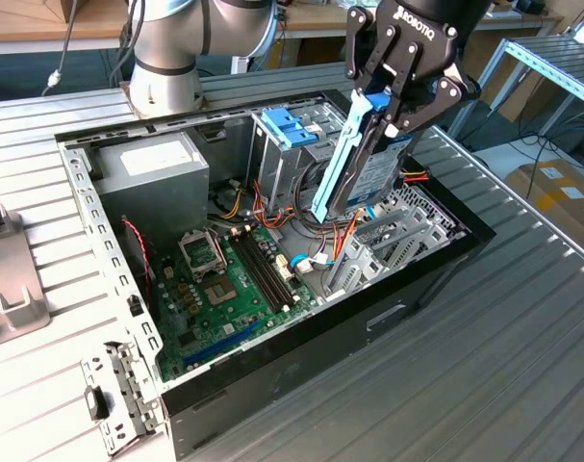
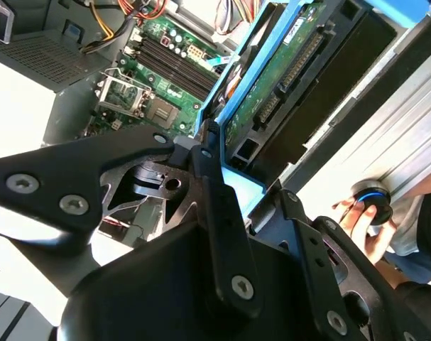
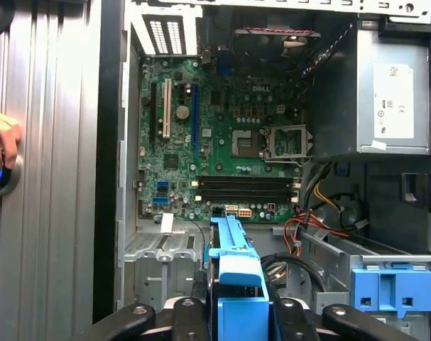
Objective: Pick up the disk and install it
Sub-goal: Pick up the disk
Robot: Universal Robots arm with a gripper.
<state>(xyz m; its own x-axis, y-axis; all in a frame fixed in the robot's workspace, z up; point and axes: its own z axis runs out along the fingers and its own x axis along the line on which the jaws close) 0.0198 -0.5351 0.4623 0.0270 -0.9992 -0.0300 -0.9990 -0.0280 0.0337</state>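
Table [image 1: 522,366]: ribbed grey metal, carrying the open computer case.
Computer case [image 1: 272,390]: lying on its side with the side panel off, at the middle of the exterior view.
Robot arm [image 1: 166,58]: its base stands on the table at 11 o'clock from the case's middle in the exterior view.
Power supply [image 1: 152,183]: grey box in the case at 10 o'clock from the motherboard in the exterior view.
Motherboard [image 1: 224,289]: green, flat on the case floor.
Drive cage [image 1: 292,130]: metal, with light-blue handles, at 1 o'clock from the motherboard in the exterior view.
Gripper [image 1: 393,120]: black, clenched on the disk, one finger on each flat face.
Disk [image 1: 364,173]: off the table, held on edge and tilted above the case at 2 o'clock from the motherboard in the exterior view, lower end above the cables, just beside the drive cage.
Person's hand [image 3: 1,138]: resting on a round black knob [image 2: 371,199] on the table, outside the case.
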